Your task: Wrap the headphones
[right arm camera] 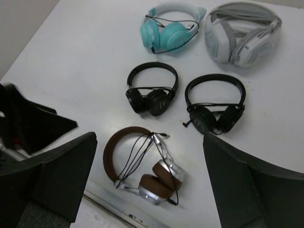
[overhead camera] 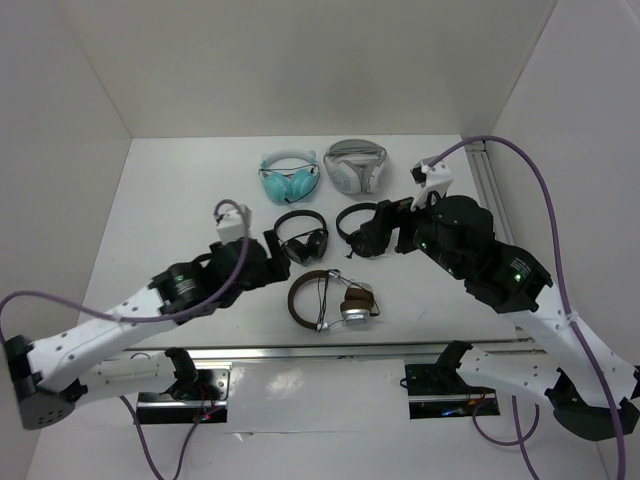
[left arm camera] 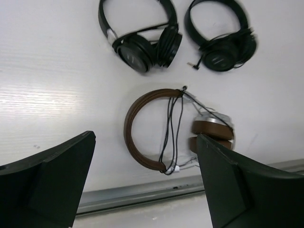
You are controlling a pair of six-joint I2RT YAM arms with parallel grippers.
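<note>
Legible markings: none; no text, brand, number or sign can be read on the brown-banded, silver-cupped wired headphones (left arm camera: 127, 126) or the white matte table (left arm camera: 57, 71).

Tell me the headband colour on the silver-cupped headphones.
Dark brown headband; clearest in the left wrist view.

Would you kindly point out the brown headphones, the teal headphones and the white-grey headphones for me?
brown headphones (left arm camera: 212, 128): left wrist view, on an ear cup.
teal headphones (right arm camera: 173, 37): right wrist view, on an ear cup.
white-grey headphones (right arm camera: 221, 40): right wrist view, on an ear cup.
</note>
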